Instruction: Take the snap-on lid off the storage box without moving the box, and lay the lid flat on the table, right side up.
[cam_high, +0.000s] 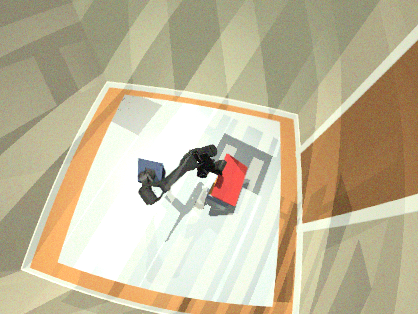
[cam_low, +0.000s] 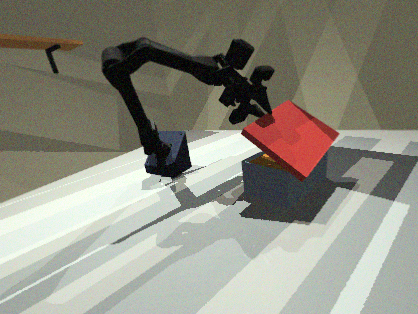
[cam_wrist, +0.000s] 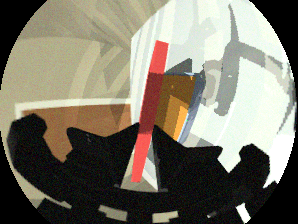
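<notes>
The red lid (cam_high: 230, 181) (cam_low: 292, 135) (cam_wrist: 149, 112) is tilted steeply, its gripped edge raised and its far edge still low over the dark blue storage box (cam_low: 280, 187) (cam_high: 221, 203). My gripper (cam_high: 216, 167) (cam_low: 261, 114) (cam_wrist: 146, 126) is shut on the lid's raised near edge. The box's orange inside (cam_low: 262, 160) (cam_wrist: 174, 106) shows under the lifted edge. In the wrist view the lid is seen edge-on between the fingers.
The arm's dark blue base block (cam_high: 150, 170) (cam_low: 172, 152) stands left of the box. The white table top (cam_high: 125, 235) has orange floor around it. A wooden shelf (cam_low: 35, 42) hangs on the back wall.
</notes>
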